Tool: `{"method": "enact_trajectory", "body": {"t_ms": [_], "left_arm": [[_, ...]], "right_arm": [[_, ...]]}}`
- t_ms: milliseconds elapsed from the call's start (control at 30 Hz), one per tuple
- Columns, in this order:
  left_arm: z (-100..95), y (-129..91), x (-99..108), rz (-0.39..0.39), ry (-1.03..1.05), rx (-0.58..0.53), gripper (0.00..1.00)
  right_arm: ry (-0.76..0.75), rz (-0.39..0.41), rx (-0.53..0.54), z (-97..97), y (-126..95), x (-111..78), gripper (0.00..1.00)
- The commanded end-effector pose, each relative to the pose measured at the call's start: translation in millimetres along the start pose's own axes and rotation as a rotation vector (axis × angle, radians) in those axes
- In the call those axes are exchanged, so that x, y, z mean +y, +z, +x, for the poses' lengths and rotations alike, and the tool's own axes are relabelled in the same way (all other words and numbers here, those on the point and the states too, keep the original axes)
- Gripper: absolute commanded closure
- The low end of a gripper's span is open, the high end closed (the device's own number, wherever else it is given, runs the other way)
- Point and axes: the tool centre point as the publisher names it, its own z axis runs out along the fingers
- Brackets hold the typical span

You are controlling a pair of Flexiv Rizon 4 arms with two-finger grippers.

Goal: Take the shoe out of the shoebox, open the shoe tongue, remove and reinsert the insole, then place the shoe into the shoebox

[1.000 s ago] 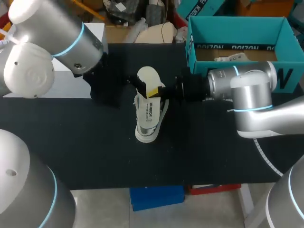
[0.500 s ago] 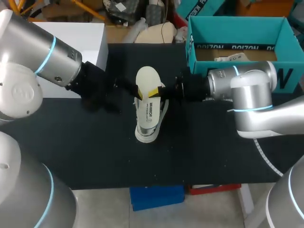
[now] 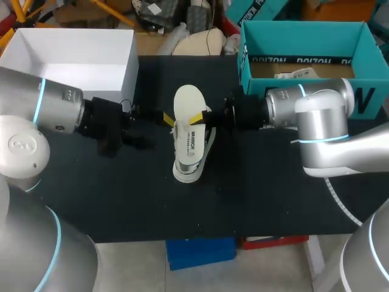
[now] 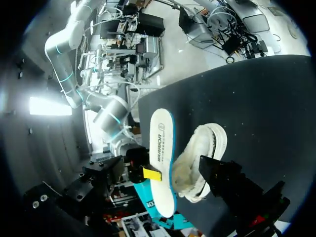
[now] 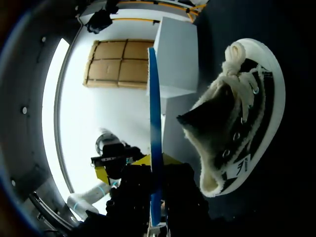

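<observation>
Above the shoe (image 3: 191, 152), the right gripper (image 3: 197, 117) is clamped on the insole (image 3: 188, 103), holding it flat over the opening, probably ready for reinsertion. Beside the shoe hovers the left gripper (image 3: 165, 117); it is open.

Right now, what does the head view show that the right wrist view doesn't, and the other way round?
Only the head view shows the teal shoebox at the table's far right and the insole's broad pale face. Only the right wrist view shows that insole edge-on, its blue rim running between the fingers of the right gripper, and the shoe's fleecy lining. Both show the shoe on the black table, the insole held above it, the white box and my left gripper.
</observation>
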Motion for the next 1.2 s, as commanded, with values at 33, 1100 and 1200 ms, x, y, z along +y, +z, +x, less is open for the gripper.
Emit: {"method": "enact_trajectory", "body": {"t_ms": [33,1100,1200], "left_arm": [[5.2,-1.7,-7.5,-0.036,0.005,-0.199,0.00],[15.6,42.4,12.1,-0.149,-0.001,-0.384,0.55],[12.6,48.0,15.3,-0.151,0.008,-0.383,0.55]], "right_arm": [[0.001,0.000,-0.004,0.5,-0.1,-0.4,1.00],[0.001,0.000,-0.004,0.5,-0.1,-0.4,1.00],[0.001,0.000,-0.004,0.5,-0.1,-0.4,1.00]]}}
